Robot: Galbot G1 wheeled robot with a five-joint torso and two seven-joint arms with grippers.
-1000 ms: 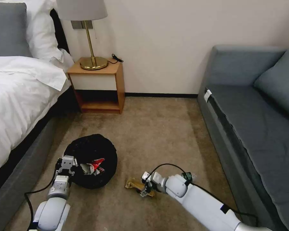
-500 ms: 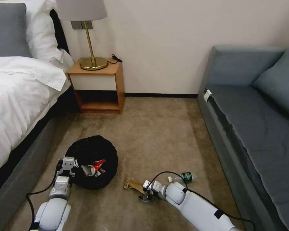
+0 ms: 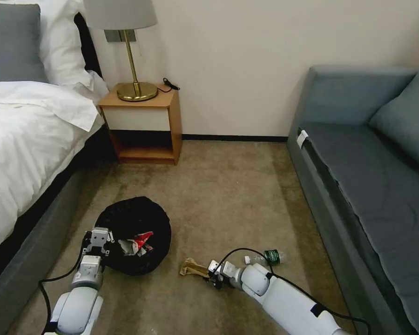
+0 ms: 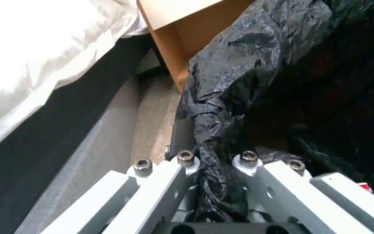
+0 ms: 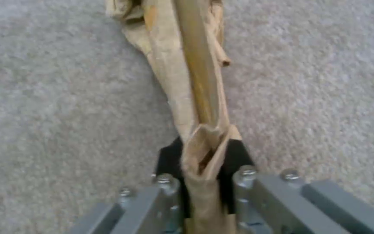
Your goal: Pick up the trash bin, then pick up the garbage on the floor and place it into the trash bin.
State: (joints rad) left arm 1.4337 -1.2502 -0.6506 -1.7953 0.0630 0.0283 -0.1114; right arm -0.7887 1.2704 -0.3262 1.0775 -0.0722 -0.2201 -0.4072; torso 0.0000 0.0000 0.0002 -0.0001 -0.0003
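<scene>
The left gripper (image 3: 99, 238) pinches the trash bin (image 3: 132, 218) rim. Just right of the bin, the right gripper (image 5: 204, 162) squeezes the brown paper bag (image 3: 194, 268) on the carpet (image 3: 228, 195). Next, I think: lift it over the bin.

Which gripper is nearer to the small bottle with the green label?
Right. The right gripper, shut on the brown paper bag, is just beside the bottle; the left gripper clamps the trash bin, farther away.

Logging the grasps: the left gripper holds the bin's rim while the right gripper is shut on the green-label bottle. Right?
Not quite. The right gripper is shut on the crumpled brown paper bag, as the right wrist view shows; the bottle lies loose on the carpet. The left gripper does hold the trash bin by its rim.
</scene>
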